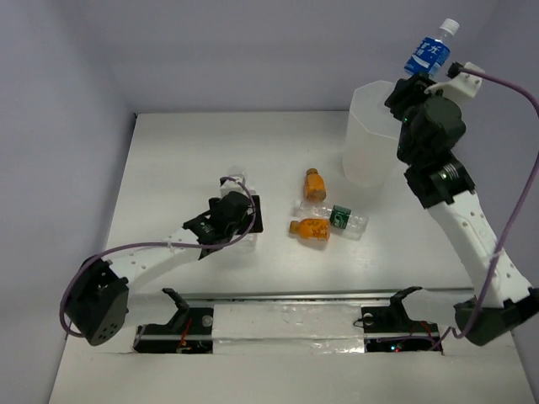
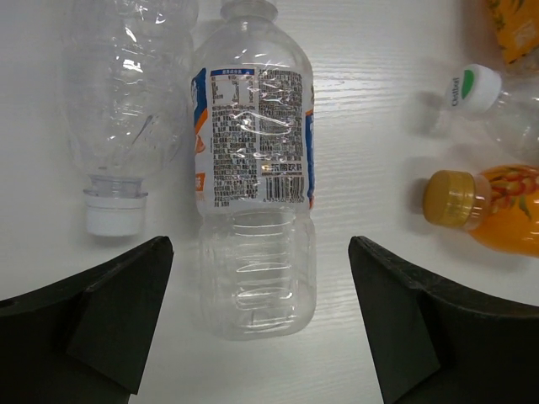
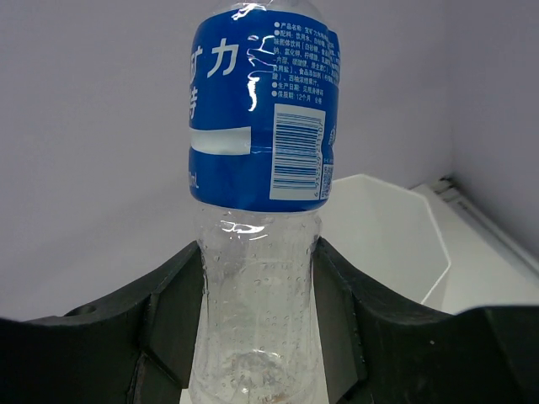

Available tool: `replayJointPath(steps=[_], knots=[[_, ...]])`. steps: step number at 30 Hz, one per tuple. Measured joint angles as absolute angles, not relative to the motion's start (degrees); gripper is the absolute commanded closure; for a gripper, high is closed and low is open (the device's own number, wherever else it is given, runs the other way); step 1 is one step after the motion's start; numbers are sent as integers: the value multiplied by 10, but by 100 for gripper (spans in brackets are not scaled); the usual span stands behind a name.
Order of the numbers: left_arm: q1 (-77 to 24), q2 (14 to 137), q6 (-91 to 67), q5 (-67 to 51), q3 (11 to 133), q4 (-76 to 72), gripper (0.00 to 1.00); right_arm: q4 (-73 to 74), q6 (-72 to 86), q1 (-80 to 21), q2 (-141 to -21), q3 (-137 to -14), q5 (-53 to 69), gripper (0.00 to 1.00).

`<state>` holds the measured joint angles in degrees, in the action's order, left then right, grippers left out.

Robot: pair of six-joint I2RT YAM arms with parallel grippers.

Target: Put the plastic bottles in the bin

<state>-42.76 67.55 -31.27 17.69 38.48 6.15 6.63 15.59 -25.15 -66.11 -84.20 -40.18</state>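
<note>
The right gripper is clenched on a clear plastic bottle with a blue label, which is held upright, high up near the tall white translucent bin. The left gripper is spread wide around a clear bottle with a white-and-blue printed label lying flat, not touched. A label-free clear bottle with a white cap is seen just beside it — two orange-filled bottles and a green-labelled bottle are parked mid-table.

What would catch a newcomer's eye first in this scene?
The right tool holds a blue-labelled bottle cap up, raised by the white bin at the far right. Left of centre, the left tool hangs open over a clear bottle lying on the table; two orange bottles and a green-labelled one lie mid-table.
</note>
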Motion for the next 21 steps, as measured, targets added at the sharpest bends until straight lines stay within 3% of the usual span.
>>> replayJointPath(steps=[14, 21], knots=[[-428, 746, -291, 210, 391, 18, 19, 63, 105, -123, -893, -912, -399, 58], [-428, 769, -281, 219, 392, -4, 24, 70, 105, -119, -907, -911, -391, 46]])
